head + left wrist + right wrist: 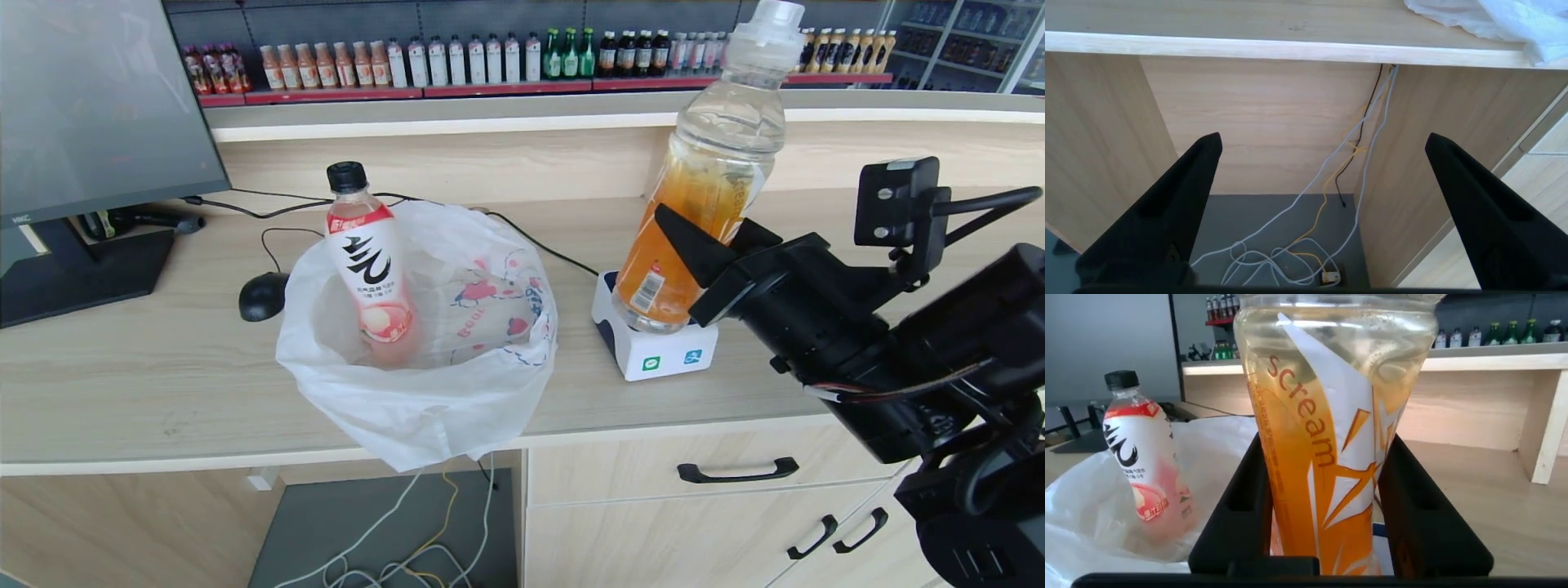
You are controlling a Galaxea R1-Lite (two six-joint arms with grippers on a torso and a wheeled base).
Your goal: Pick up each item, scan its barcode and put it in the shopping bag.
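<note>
My right gripper [694,261] is shut on a tall bottle of orange drink [702,188], holding it tilted just over the white scanner box [661,347] on the counter. In the right wrist view the orange bottle [1331,433] sits between the two black fingers [1241,506]. A pink-labelled bottle with a black cap [367,253] stands upright inside the white shopping bag [424,384], also visible as the pink bottle [1147,469] in the bag [1094,514]. My left gripper [1323,212] hangs open below the counter edge, holding nothing.
A monitor [90,106] stands at the back left with a black mouse [263,296] beside the bag. Cables [1331,204] trail under the counter. Drawers with black handles [739,472] lie below the counter front. Shelves of bottles [490,57] line the back wall.
</note>
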